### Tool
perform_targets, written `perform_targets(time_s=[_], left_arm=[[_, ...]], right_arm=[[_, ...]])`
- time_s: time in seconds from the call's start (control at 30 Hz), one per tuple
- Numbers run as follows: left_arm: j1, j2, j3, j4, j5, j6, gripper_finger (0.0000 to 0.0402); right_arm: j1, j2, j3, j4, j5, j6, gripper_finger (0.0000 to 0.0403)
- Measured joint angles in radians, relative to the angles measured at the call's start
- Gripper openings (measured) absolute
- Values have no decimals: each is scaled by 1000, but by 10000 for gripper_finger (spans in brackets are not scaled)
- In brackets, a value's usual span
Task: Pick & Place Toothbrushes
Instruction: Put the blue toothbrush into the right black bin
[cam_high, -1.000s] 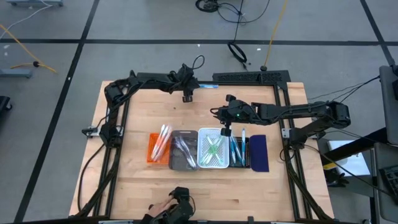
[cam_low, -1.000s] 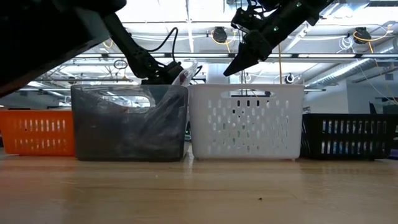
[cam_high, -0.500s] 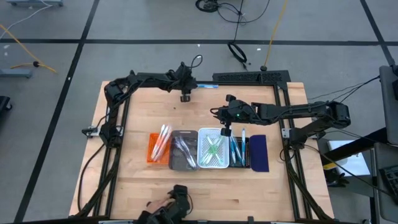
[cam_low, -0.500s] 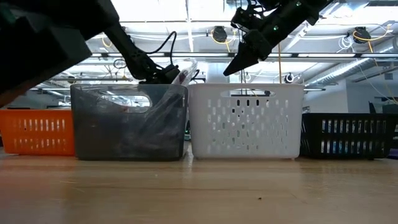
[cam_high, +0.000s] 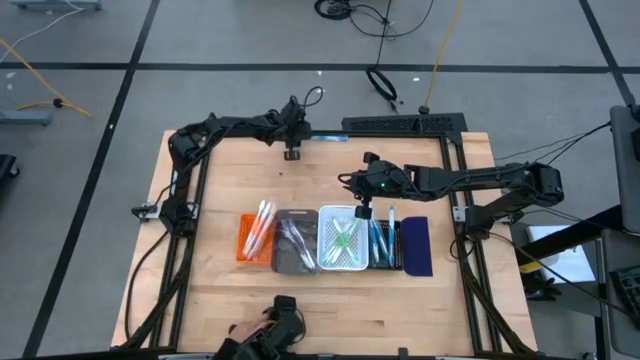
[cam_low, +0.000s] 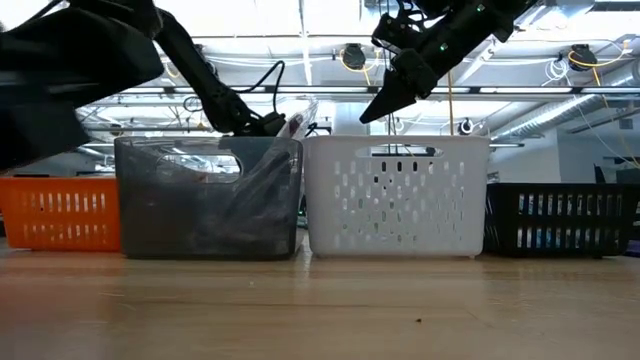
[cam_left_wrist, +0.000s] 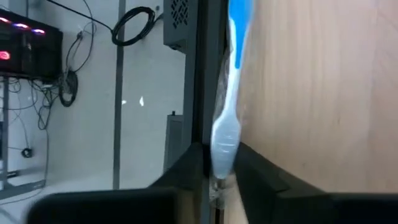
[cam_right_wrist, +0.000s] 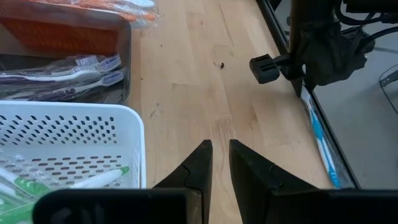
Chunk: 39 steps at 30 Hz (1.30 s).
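- One loose blue-and-white toothbrush (cam_left_wrist: 227, 106) lies at the far edge of the table, tight against the dark frame rail. Its long axis runs along that rail, left to right.
- Left gripper (cam_high: 291, 153) is at the far edge too, right over the left end of that toothbrush, so this arm is clearly the nearer one. From its own wrist view the brush runs straight ahead from it, in line with its reach. I cannot tell whether it already pinches the brush or only straddles it.
- Judging by that, the coming move turns on gripping the brush at this end and carrying it toward the near side, where the trays stand.
- Five trays stand in a row across the middle of the table, touching or nearly so:
  - orange tray (cam_high: 243, 240), far left, holds white and pinkish brushes lying near to far.
  - grey tray (cam_high: 280, 262) holds wrapped brushes with white and purple handles.
  - white tray (cam_high: 325, 262) holds green brushes, crossed over each other.
  - black tray (cam_high: 398, 238) holds blue brushes lying near to far.
  - navy tray (cam_high: 416, 248), far right; I can make out no brushes in it.
- Right gripper (cam_high: 363, 210) hangs above the far rim of the white tray, with its fingers (cam_right_wrist: 200, 158) almost pressed together and nothing between them. It is well apart from the loose toothbrush.
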Motion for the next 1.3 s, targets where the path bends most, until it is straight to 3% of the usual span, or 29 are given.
perform_targets(time_s=[0.07,0.13,0.43,0.7,0.97,1.3], left_arm=[[-7,-1,1,-12,-15,-2,36],[-14,-1,1,-14,-43,-27,17],[-72,-61,-2,-158,-77,-123,5],[-168,-203,-1,-313,-110,-242,4],[-343,-360,-1,-463,-140,-345,3],[-604,-391,-1,-537,-327,-414,4]], right_arm=[[0,0,0,0,0,-3,50],[0,0,0,0,0,-2,50],[0,0,0,-11,0,3,50],[-2,0,0,-14,0,60,50],[0,0,0,-5,0,66,50],[42,0,0,45,-3,-18,80]])
